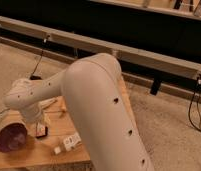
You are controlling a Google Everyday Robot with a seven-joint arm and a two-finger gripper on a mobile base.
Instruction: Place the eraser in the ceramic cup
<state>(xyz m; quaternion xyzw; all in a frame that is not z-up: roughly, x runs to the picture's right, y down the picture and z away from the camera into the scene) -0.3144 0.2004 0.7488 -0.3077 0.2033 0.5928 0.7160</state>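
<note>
My white arm point(101, 110) fills the middle of the view and bends left over the wooden table point(44, 156). Its gripper point(38, 125) points down at the table's left part, just right of the purple bowl, largely hidden by the wrist; it stands open with nothing seen in it. A small dark block with reddish marks, the eraser point(42, 131), lies on the table right under the gripper. The ceramic cup is hidden from view.
A wide dark purple bowl point(11, 139) sits at the table's left edge. A whitish block point(70, 142) and a small white piece point(57, 149) lie near the front edge. Cables point(196, 107) run over the floor at right, below a long rail point(159, 60).
</note>
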